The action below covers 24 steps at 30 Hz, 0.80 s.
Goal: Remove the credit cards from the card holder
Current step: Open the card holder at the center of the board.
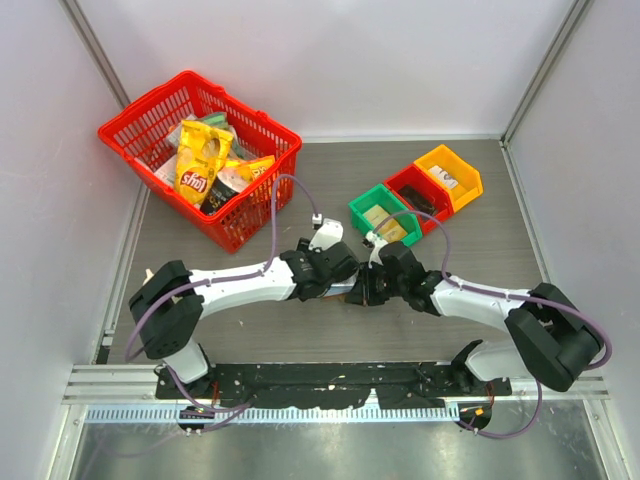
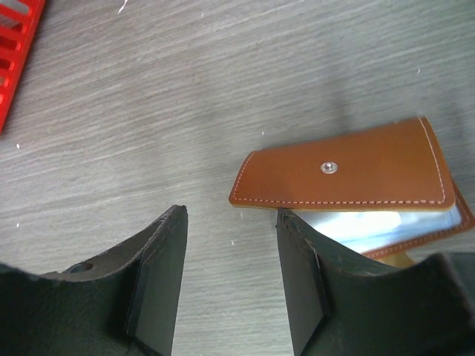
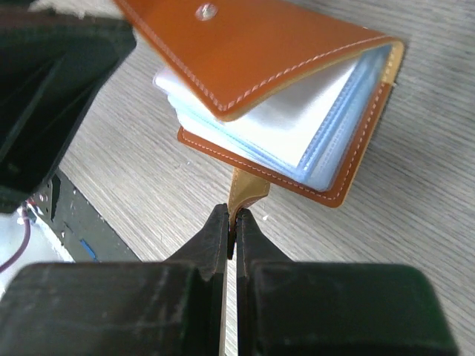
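Card holder (image 3: 260,52): on the surface (image 2: 185,89) between both claws, flap lifted, sleeves fanned.
Right claw (image 3: 231,222): pinching the tab (image 3: 245,191).
Left claw (image 2: 231,215): parted, empty, beside flap edge.
Credit cards: not visible.
Handling: probably light, floppy leather, slick sleeves; grip flap edge.

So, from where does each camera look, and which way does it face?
Top: above and behind, facing down at the table; left arm and right arm show.
Left wrist: on the left arm, facing down at the holder; its open left gripper shows.
Right wrist: low, facing the holder's open side; the right gripper shows, shut on its tab.
Shared: both wrist views show the holder.
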Each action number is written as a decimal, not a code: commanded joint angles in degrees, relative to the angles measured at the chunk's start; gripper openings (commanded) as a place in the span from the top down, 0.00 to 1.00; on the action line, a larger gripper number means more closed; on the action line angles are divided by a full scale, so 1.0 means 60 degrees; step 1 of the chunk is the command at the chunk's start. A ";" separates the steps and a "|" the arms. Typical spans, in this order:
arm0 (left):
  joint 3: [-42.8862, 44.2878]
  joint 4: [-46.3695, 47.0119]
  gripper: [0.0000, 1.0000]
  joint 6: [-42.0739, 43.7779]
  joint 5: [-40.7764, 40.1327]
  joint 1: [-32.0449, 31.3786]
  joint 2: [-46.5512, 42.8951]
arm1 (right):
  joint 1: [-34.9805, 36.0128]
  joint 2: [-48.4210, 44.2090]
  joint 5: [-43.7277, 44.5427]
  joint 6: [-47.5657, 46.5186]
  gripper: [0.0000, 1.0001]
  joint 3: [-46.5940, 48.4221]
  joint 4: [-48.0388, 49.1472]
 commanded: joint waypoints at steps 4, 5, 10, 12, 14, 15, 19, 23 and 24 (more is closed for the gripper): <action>0.0642 0.0695 0.49 0.0840 0.0640 0.0757 0.0425 | -0.0011 -0.0608 -0.0608 -0.0935 0.99 0.0499 -0.1115; 0.0672 0.0739 0.51 0.0840 0.0742 0.0859 0.0498 | -0.0025 -0.0623 -0.0593 -0.0979 0.99 0.0500 -0.1292; 0.0702 0.0944 0.54 0.0869 0.1342 0.1226 0.0937 | -0.0157 -0.0755 -0.0505 -0.1330 0.99 0.0514 -0.1747; 0.0658 0.1076 0.55 0.0869 0.1751 0.1271 0.1040 | -0.0274 -0.0799 -0.0534 -0.1477 0.99 0.0514 -0.1952; 0.0556 0.1266 0.57 0.0855 0.2132 0.1285 0.1099 | -0.0391 -0.0857 -0.0534 -0.1550 0.99 0.0485 -0.2011; 0.0454 0.1383 0.57 0.0840 0.2323 0.1285 0.1085 | -0.0450 -0.0872 -0.0534 -0.1551 0.99 0.0456 -0.2055; 0.0175 0.1371 0.69 0.0534 0.2471 0.1285 0.1143 | -0.0757 -0.0945 -0.0345 -0.1639 0.99 0.0456 -0.2231; -0.0118 0.0741 0.85 -0.0169 0.2369 0.1285 0.1085 | -0.1007 -0.1033 0.0269 -0.1756 0.99 0.0528 -0.2640; -0.0235 0.0609 0.86 -0.0461 0.2412 0.1285 0.0998 | -0.1021 -0.1033 0.0431 -0.1785 0.99 0.0587 -0.2801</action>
